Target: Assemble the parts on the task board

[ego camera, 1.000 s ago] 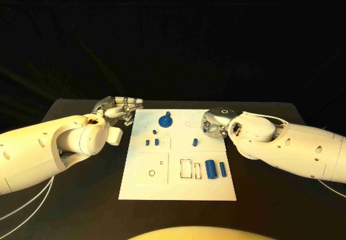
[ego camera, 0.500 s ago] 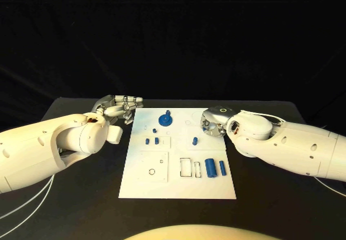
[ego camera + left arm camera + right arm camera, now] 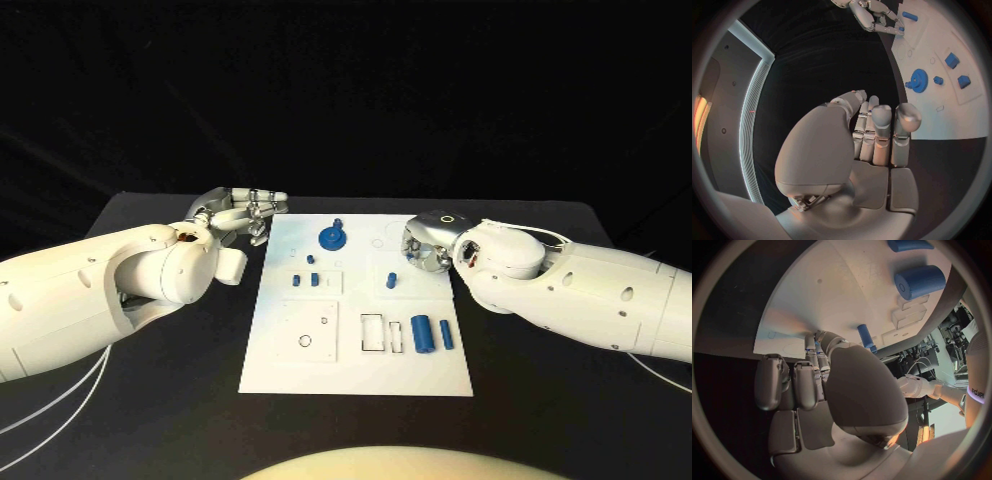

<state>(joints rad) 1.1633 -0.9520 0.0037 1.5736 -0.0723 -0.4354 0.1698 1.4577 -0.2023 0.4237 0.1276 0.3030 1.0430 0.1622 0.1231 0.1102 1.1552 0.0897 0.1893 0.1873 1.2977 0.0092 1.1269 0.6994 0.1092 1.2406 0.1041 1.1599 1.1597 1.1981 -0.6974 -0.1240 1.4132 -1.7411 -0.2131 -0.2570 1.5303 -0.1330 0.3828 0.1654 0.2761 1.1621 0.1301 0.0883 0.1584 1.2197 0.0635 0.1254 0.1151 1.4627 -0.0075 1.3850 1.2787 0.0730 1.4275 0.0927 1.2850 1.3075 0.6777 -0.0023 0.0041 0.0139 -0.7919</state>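
The white task board (image 3: 356, 350) lies mid-table. On it are a blue gear (image 3: 332, 238), small blue pegs (image 3: 304, 282), one peg (image 3: 389, 283) right of them, and a thick blue cylinder (image 3: 421, 334) beside a thin one (image 3: 446, 335). My left hand (image 3: 242, 212) hovers off the board's far left corner with its fingers curled in on nothing; in the left wrist view this hand (image 3: 876, 132) faces the gear (image 3: 917, 80). My right hand (image 3: 427, 246) sits at the board's right edge near the far end, fingers (image 3: 795, 382) curled and empty, with the peg (image 3: 865, 336) just to the near left of them.
Empty outlined slots (image 3: 372, 333) and a ring mark (image 3: 304, 343) show on the board's near half. Black table (image 3: 159, 400) surrounds the board. Both bulky white forearms flank it, the right one (image 3: 591, 300) reaching along the right side.
Almost nothing differs: both hands have stayed in place. No part has moved.
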